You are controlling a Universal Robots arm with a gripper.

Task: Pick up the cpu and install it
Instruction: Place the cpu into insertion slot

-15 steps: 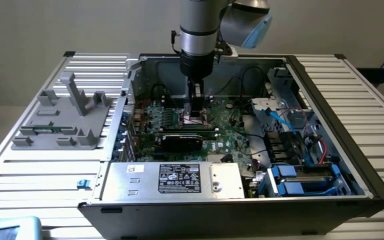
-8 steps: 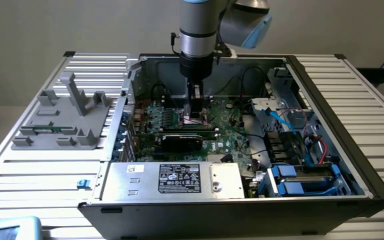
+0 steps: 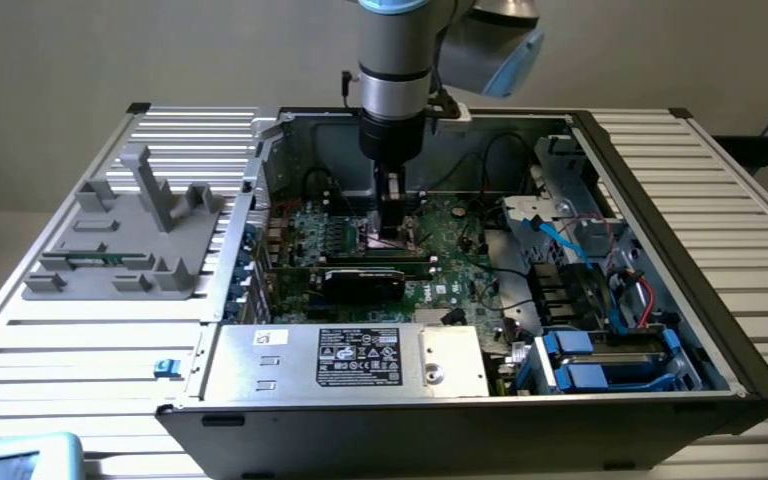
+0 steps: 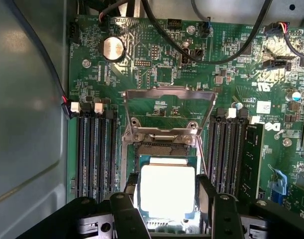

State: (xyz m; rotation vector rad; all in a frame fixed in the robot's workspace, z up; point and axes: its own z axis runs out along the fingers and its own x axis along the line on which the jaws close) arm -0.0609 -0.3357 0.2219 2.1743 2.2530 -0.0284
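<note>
The cpu (image 4: 167,190), a flat square chip with a bright metal top and a thin green rim, sits between my gripper's (image 4: 167,199) two black fingers (image 4: 131,191), which press on its opposite edges. It hangs level just above the open socket (image 4: 161,148), or rests on it; I cannot tell which. The socket's metal load plate (image 4: 169,107) stands hinged up beside it. In the exterior view my gripper (image 3: 391,238) reaches straight down into the open computer case (image 3: 704,330), low over the green motherboard (image 3: 471,255).
Black memory slots (image 4: 94,149) flank the socket on both sides, and one holds a module (image 4: 251,159). A black card (image 3: 377,275) lies in front of the socket, with a silver box (image 3: 357,358) nearer still. Cables (image 4: 211,57) cross the board. A grey fixture (image 3: 131,230) stands outside the case.
</note>
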